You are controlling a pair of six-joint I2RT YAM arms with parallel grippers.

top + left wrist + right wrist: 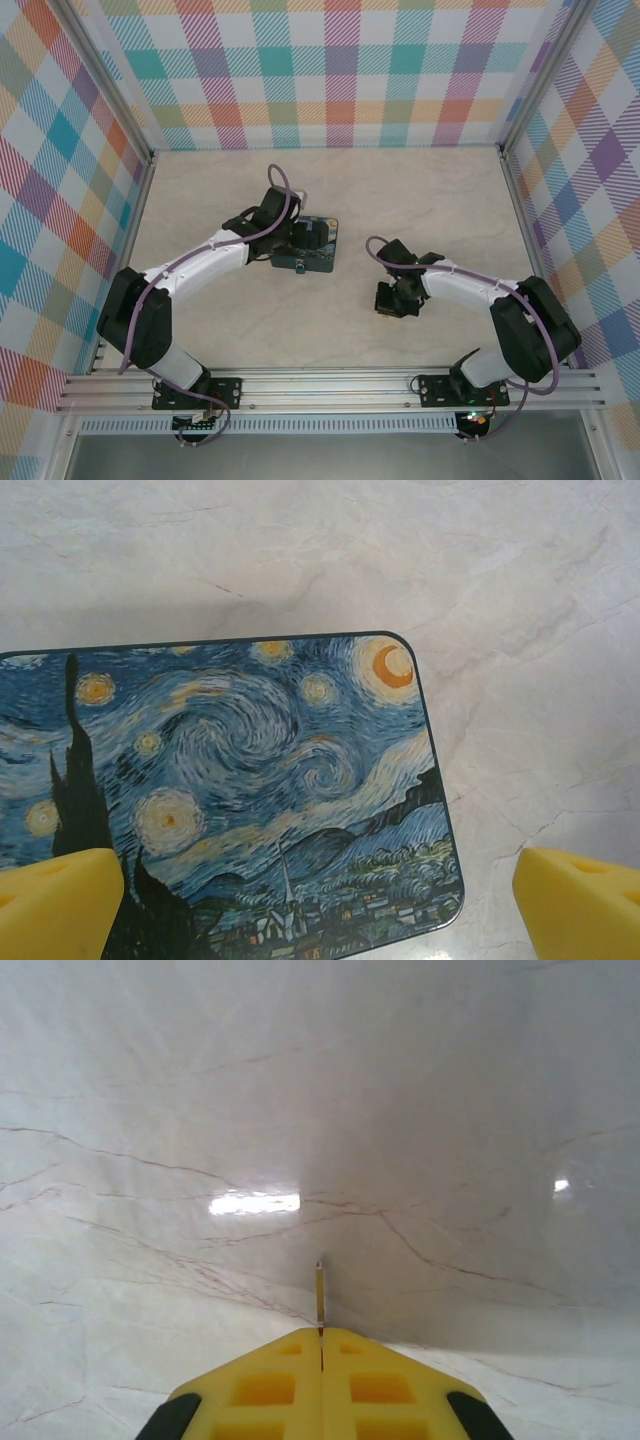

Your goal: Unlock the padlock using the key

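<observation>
Key: thin dark sliver, pinched between your right fingers, which are closed tight on it. Its long axis runs straight out ahead of the tips, over bare worktop. Padlock: small and blue, at the front edge of the Starry Night box. Left fingers are spread wide, holding nothing, above the Starry Night box, well apart to the key's left.

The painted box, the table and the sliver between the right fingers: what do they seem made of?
Painted box: likely tin or coated card, with a smooth printed top and a thin dark rim. Table: marble-look surface, pale with fine veins, polished enough to mirror lights; perhaps laminate. Key: probably metal, a thin dark sliver, but too small to confirm.
</observation>
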